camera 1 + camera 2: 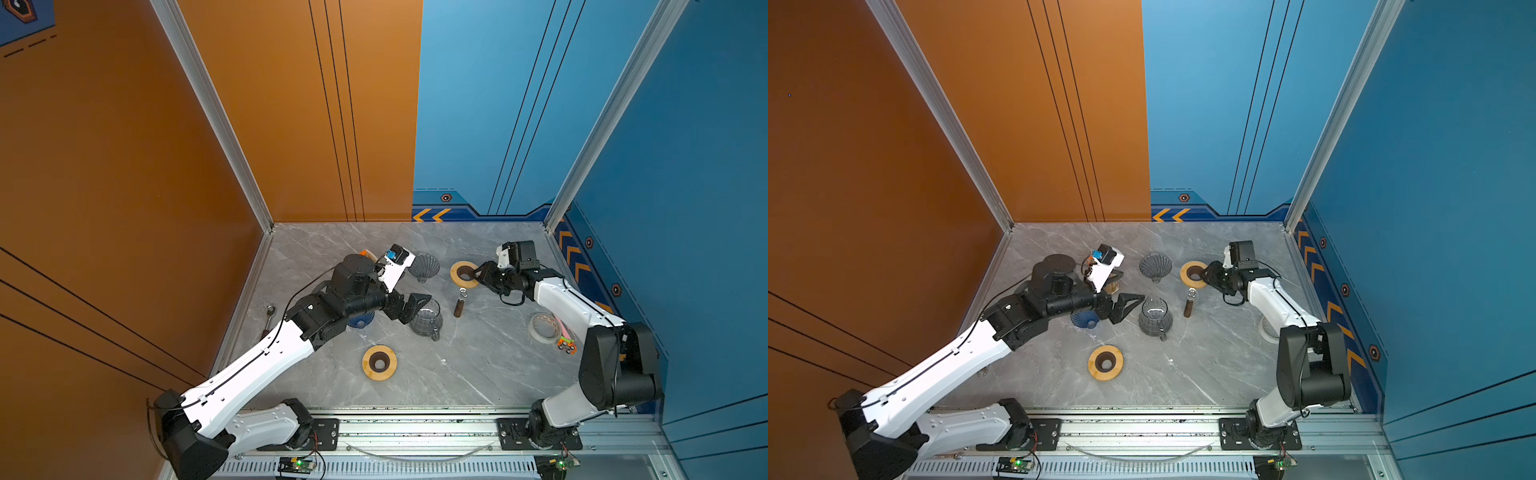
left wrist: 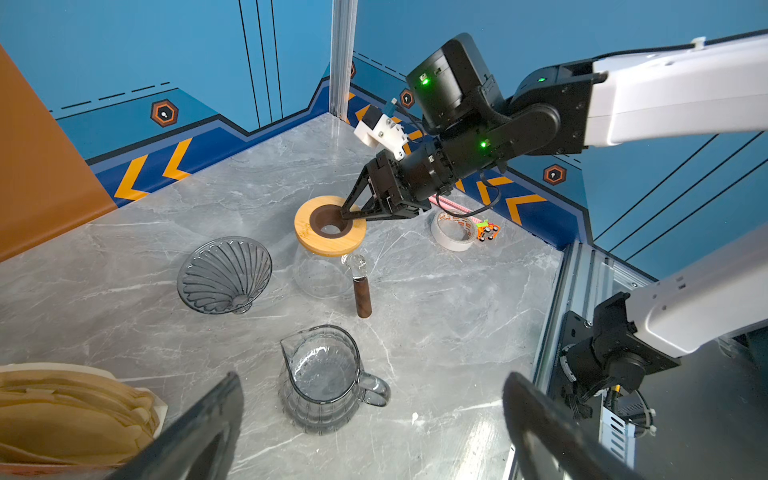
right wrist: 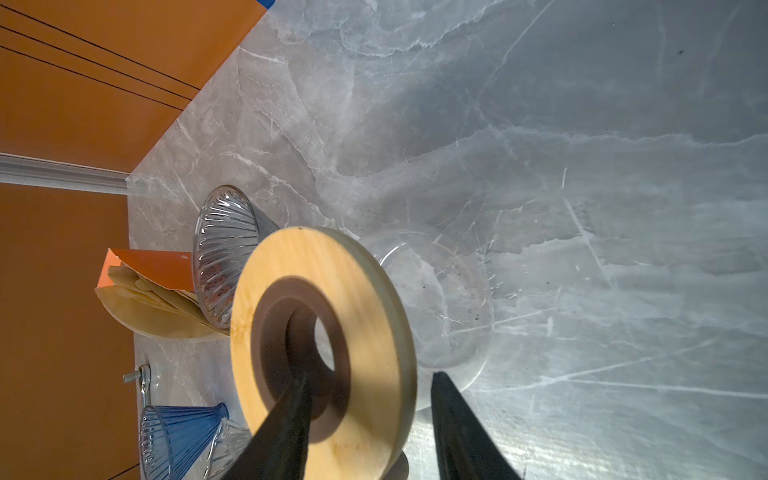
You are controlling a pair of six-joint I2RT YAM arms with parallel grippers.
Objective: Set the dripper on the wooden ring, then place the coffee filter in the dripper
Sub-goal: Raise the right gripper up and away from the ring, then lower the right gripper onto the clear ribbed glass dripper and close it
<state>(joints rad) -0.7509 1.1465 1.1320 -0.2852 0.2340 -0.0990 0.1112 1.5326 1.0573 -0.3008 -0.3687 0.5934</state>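
The near right of the desk [image 1: 469, 374] lies free, as does the far strip along the back wall [image 1: 457, 124]. Mid-desk is crowded: grey dripper [image 1: 424, 266], lidded carafe [image 2: 320, 276] with the right claw [image 1: 477, 275] at its lid [image 1: 456, 275], pitcher [image 1: 428, 326] just beside the left claw [image 1: 417, 311], and a wooden ring [image 1: 365, 365] nearer.

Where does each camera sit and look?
Both top views: high over the front rail, looking down on the marble table; left arm, right arm, left gripper, right gripper show.
Left wrist: on the left arm, facing the glass pitcher; its open fingers show.
Right wrist: on the right arm, facing the wooden ring; its fingers show.
Shared: both wrist views see the grey dripper.
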